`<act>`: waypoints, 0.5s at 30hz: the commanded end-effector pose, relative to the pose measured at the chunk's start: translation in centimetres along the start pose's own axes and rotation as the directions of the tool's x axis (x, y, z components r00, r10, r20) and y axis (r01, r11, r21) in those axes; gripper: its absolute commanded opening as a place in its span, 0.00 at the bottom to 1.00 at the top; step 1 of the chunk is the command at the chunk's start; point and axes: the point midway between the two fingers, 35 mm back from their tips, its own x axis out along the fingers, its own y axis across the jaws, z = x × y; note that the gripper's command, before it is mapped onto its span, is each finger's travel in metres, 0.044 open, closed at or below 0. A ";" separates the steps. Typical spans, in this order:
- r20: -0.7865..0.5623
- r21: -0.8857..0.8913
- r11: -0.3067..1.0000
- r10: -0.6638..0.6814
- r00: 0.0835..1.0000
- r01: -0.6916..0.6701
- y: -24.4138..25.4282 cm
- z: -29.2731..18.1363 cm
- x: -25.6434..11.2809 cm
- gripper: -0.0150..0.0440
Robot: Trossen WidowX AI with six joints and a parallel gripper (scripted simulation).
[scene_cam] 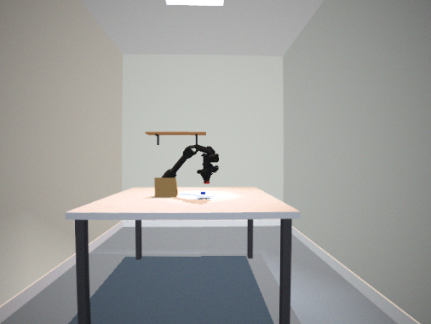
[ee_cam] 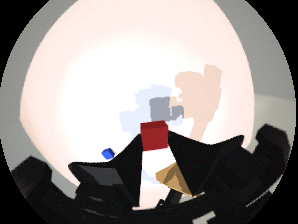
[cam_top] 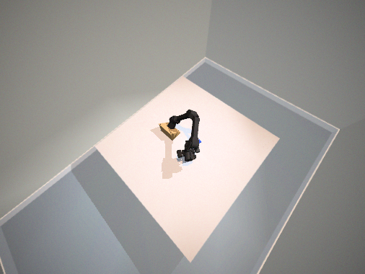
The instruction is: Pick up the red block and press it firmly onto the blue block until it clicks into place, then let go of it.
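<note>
Near the middle of the exterior view, the jaws (scene_cam: 206, 182) are clenched on the red block (scene_cam: 206, 182) (ee_cam: 154, 135), holding it above the desk (cam_top: 223, 155) (scene_cam: 183, 207) (ee_cam: 105, 65). In the wrist view the block sits just below the frame's centre, pinched between the dark fingertips. The blue block (cam_top: 200, 141) (scene_cam: 203, 193) (ee_cam: 108, 153) rests on the desk, apart from the red one, at lower left of the wrist view. From the top, the black arm (cam_top: 195, 127) (scene_cam: 182, 161) arches from beside a tan box (cam_top: 166, 130) (scene_cam: 165, 188) (ee_cam: 170, 176) left of centre.
</note>
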 end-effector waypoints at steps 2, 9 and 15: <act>0.006 -0.013 1.000 -0.006 1.000 0.007 0.2 -0.2 -1.1 0.25; 0.011 -0.052 0.999 -0.013 1.000 0.014 2.7 -1.2 -0.5 0.25; 0.015 -0.096 0.995 -0.018 1.000 0.019 5.2 -2.6 0.2 0.25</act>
